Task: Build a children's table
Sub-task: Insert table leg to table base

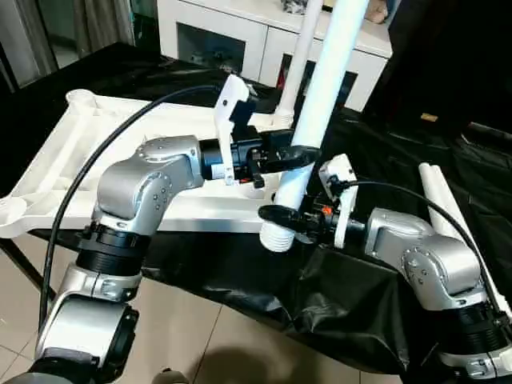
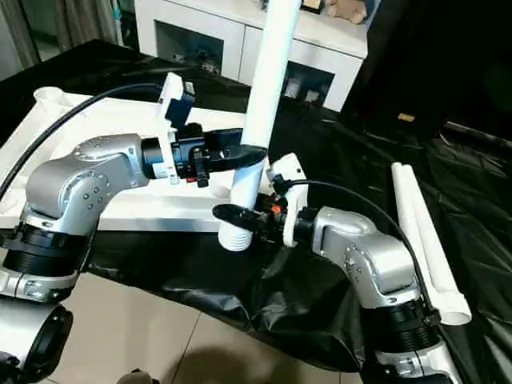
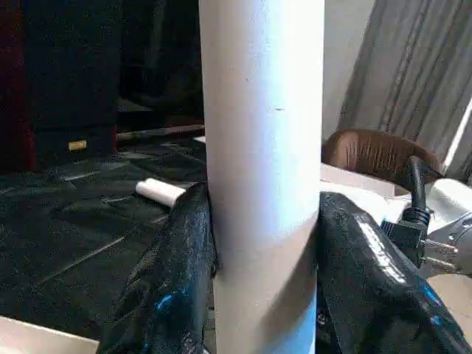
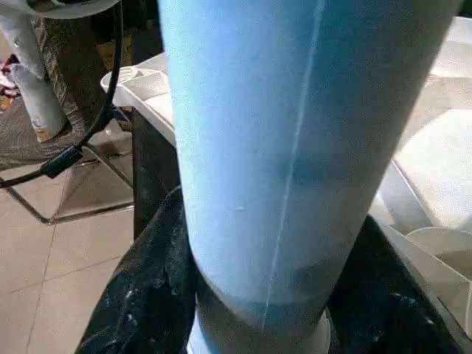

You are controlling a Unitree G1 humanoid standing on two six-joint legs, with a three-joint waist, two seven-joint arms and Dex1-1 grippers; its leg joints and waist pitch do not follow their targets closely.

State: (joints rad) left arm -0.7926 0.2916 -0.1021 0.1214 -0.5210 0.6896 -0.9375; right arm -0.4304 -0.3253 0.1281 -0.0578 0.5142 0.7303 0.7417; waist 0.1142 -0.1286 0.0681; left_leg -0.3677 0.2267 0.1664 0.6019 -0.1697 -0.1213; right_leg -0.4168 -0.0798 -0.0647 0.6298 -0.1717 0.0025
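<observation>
Both grippers clamp one white table leg (image 1: 316, 96), centre frame, tilted up toward the top edge. Left gripper (image 1: 290, 157) pinches mid-shaft, right gripper (image 1: 282, 216) just above the threaded end (image 1: 274, 237), which hangs off the near edge of the upturned tabletop (image 1: 88, 152) at left. One leg (image 1: 294, 68) already stands in a far socket; spare legs (image 2: 420, 232) lie at right on black sheet (image 1: 336, 296). Best approach: open the left gripper, keep the right grip firm, tip the leg upright, line the thread over a corner socket (image 1: 80, 99), then twist straight.
</observation>
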